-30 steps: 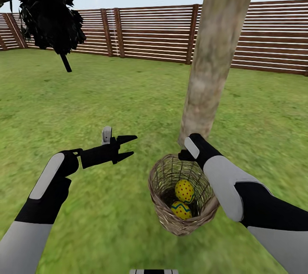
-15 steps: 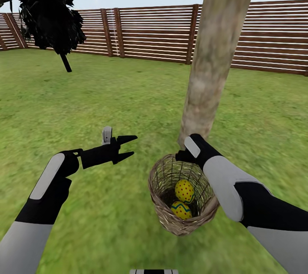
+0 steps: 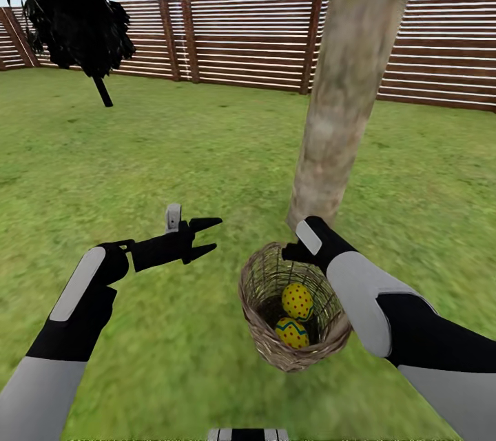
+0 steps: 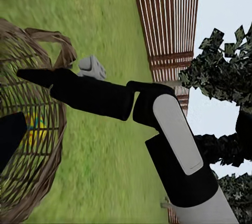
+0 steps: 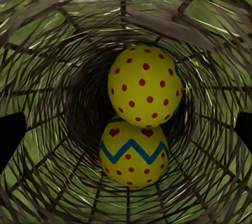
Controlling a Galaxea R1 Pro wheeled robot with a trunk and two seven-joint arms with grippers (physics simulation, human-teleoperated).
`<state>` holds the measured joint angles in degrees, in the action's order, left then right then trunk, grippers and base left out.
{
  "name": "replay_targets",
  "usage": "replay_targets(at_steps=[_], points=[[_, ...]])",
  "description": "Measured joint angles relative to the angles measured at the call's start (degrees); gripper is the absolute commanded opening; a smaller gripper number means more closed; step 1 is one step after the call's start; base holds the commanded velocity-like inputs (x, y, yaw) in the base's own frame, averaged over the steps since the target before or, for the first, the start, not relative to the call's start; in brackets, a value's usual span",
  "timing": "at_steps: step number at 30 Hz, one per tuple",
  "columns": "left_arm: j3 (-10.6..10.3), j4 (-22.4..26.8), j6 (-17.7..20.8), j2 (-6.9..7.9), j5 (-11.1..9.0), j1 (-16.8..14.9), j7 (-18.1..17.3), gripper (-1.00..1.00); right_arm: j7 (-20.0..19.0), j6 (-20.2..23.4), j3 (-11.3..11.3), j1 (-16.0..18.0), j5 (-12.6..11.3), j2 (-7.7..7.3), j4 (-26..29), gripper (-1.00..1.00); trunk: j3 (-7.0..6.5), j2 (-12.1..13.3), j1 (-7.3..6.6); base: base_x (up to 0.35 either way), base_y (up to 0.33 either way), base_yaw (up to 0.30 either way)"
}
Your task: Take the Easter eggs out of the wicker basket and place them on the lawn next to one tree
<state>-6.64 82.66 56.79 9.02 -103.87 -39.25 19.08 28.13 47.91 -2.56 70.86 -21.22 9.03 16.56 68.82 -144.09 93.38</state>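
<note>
The wicker basket (image 3: 265, 334) sits on the lawn (image 3: 172, 151) at the foot of the thick pale tree (image 3: 344, 96). Two yellow Easter eggs lie inside it: a red-dotted one (image 3: 297, 300) and one with a blue zigzag (image 3: 292, 332). My right gripper (image 3: 293, 255) hangs over the basket's far rim. In the right wrist view its dark fingertips (image 5: 10, 135) stand wide apart, open, above the dotted egg (image 5: 144, 85) and the zigzag egg (image 5: 134, 153). Over the grass left of the basket, my left gripper (image 3: 210, 234) is open and empty.
A thin-trunked black-foliage tree (image 3: 69, 7) stands at the far left. A brown slatted fence (image 3: 241, 41) closes the back of the garden. Open grass spreads to the left of and behind the thick trunk.
The head camera has tilted a little, so the fence and trees sit higher in the picture. Both arms, the basket and the eggs have kept their places.
</note>
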Motion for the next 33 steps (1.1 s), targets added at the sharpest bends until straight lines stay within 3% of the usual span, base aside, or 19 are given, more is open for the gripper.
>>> replay_targets(at_steps=[28, 33], points=[[0.24, -2.79, 0.00, 0.07, 0.07, 0.00, 0.05, 1.00, 0.04, -1.03, 0.16, -0.21, 0.60, 0.05, 0.49, 1.00, 6.21, -0.38, 0.72, 0.000, 0.000, 0.000], [0.22, -2.81, 0.00, 0.02, 0.10, 0.00, 0.01, 1.00, 0.06, -4.19, 0.16, -0.21, 0.40, 0.13, 0.59, 1.00, 7.32, -0.44, 0.85, 0.000, 0.000, 0.000]])
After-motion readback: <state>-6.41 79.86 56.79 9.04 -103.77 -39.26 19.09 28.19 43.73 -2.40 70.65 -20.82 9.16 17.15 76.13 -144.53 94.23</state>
